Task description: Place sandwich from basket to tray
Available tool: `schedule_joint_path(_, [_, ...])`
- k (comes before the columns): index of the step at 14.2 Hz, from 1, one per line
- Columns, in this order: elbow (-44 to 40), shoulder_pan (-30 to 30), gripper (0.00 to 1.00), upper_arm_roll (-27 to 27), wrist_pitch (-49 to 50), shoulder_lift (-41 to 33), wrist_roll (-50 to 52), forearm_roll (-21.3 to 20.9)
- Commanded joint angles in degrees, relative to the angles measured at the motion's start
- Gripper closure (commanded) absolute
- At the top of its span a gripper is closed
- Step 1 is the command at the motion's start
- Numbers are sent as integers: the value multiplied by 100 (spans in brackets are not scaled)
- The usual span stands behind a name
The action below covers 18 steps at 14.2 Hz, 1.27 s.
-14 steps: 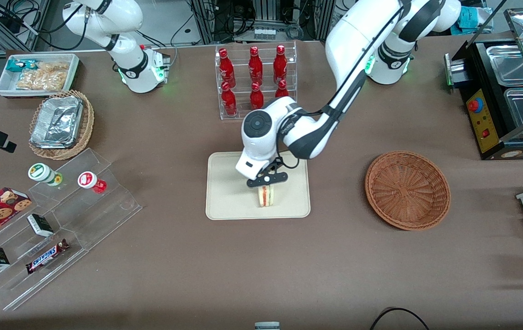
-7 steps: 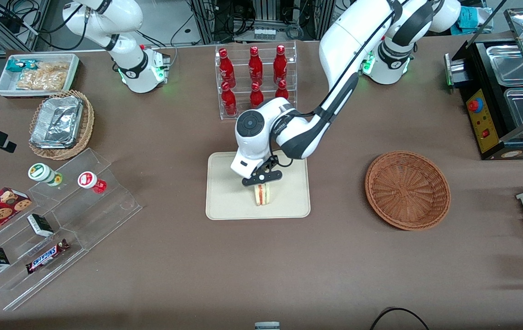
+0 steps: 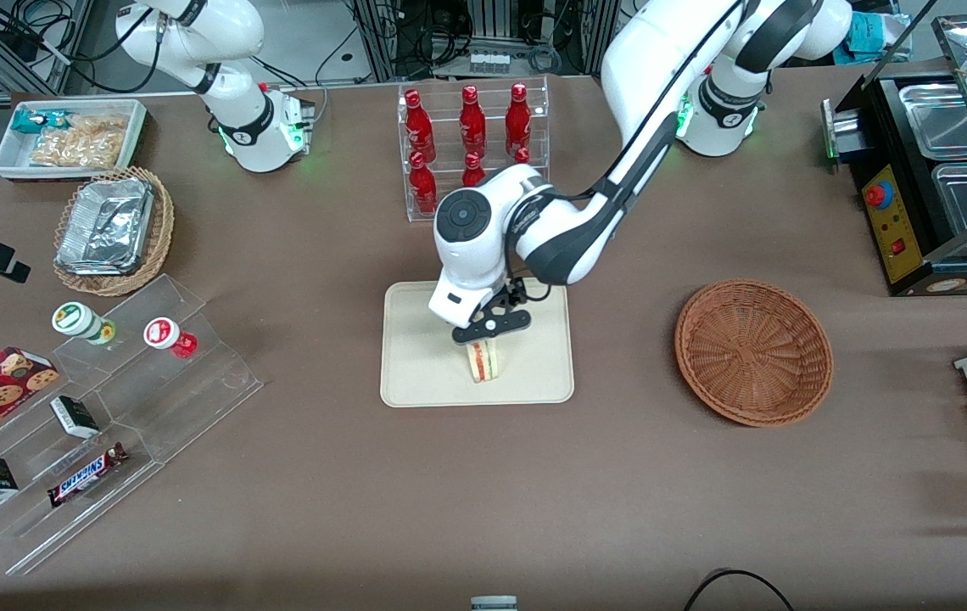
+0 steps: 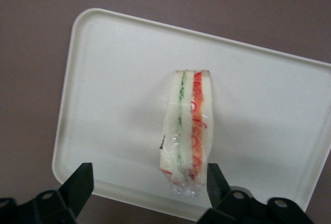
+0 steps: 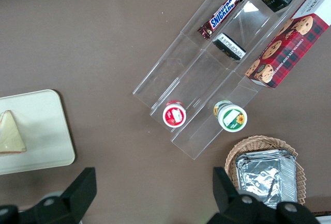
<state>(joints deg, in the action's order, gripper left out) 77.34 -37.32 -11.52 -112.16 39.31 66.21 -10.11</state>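
The clear-wrapped triangular white-bread sandwich (image 4: 187, 133) w/ red and green filling stripes sits on edge on the flat cream-beige rectangular tray (image 3: 416, 373), roughly mid-tray, toward the edge nearer the front camera. Directly above it hangs the left arm's black two-finger gripper (image 3: 485, 338): jaws spread wide, the fingers (image 4: 78, 185) standing clear on either side of the wedge, touching neither the wrap nor the tray, nothing held. The round reddish-brown woven wicker basket (image 3: 753, 352) lies well apart from the tray, toward the working arm's end of the brown table (image 3: 483, 492), w/ nothing in it.
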Motion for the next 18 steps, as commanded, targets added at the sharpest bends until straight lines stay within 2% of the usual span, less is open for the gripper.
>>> schedule_joint_path(1, [324,391,0,-17,247,-344,50,-70])
schedule_joint_path(3, [929,672,0,-17,186,-739,-255,-70])
schedule_joint_path(5, [1475,1225,0,-35,186,-1213,-939,0])
schedule_joint_path(11, [3075,2605,0,-44,326,-2909,-3347,834])
schedule_joint_path(15, [3112,3248,0,-17,1248,-3613,-4535,1002])
schedule_joint_path(18, [2885,3354,0,70,1521,-3817,-5204,1002])
